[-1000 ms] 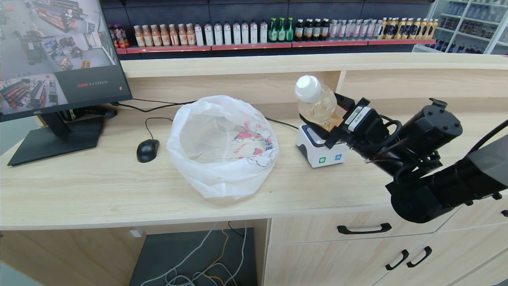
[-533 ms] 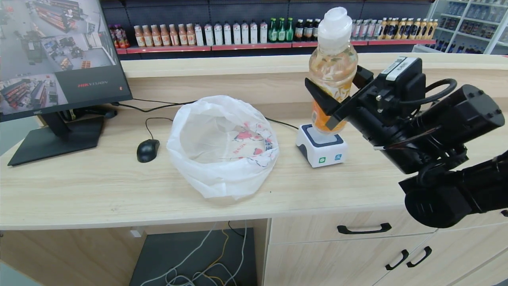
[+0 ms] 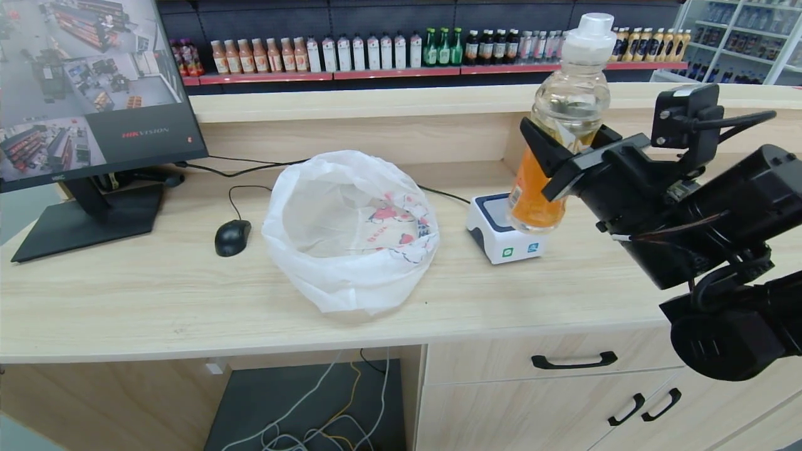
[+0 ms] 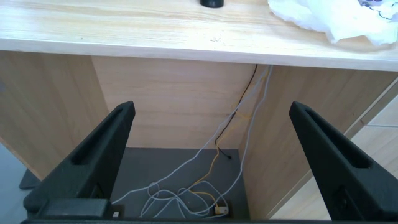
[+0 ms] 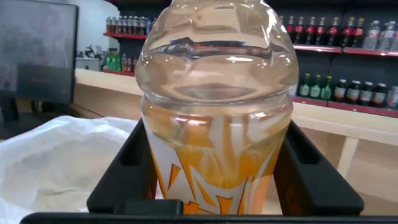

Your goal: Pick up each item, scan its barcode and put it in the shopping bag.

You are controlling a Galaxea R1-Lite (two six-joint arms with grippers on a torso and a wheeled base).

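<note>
Pinching the bottle (image 3: pixel 569 100) at its orange label, the right end effector (image 3: pixel 567 145) holds it nearly upright over the scanner (image 3: pixel 495 244). Red print marks the shopping bag (image 3: pixel 351 250); the left end effector (image 4: pixel 211 155) is spread.

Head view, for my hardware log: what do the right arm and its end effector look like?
The right arm is matte black, with thick cylindrical joint housings, looping black cables and thin red wires. The right end effector has flat, angular black fingers, with a boxy camera module behind them.
</note>
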